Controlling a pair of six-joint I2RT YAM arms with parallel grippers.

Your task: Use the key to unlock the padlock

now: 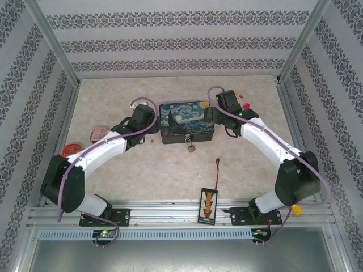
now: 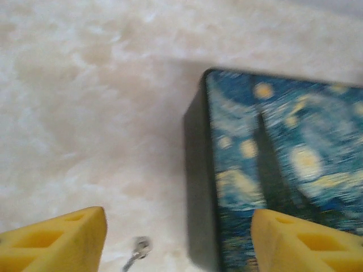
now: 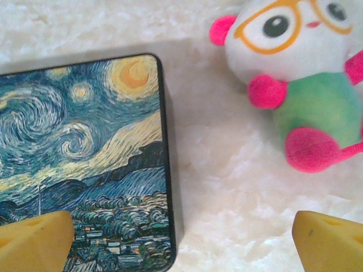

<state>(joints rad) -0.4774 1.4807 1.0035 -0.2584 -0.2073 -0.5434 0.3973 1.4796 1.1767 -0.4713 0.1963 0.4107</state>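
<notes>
The painted box (image 1: 186, 122) stands in the middle of the table, and the small brass padlock (image 1: 191, 147) hangs at its front. My left gripper (image 2: 178, 226) is open beside the box's left end (image 2: 283, 158), one yellow finger (image 2: 54, 241) over the table and the other over the lid. A small silvery metal piece (image 2: 139, 249) lies on the table between the fingers; it is too blurred to tell whether it is the key. My right gripper (image 3: 182, 226) is open over the box's right end (image 3: 85, 153), with nothing between its fingers.
A white, green and pink plush toy (image 3: 300, 79) lies just right of the box. A pink object (image 1: 99, 133) and a red disc (image 1: 72, 149) lie at the left. A black board with orange connectors (image 1: 207, 205) lies at the near edge. Patterned walls enclose the table.
</notes>
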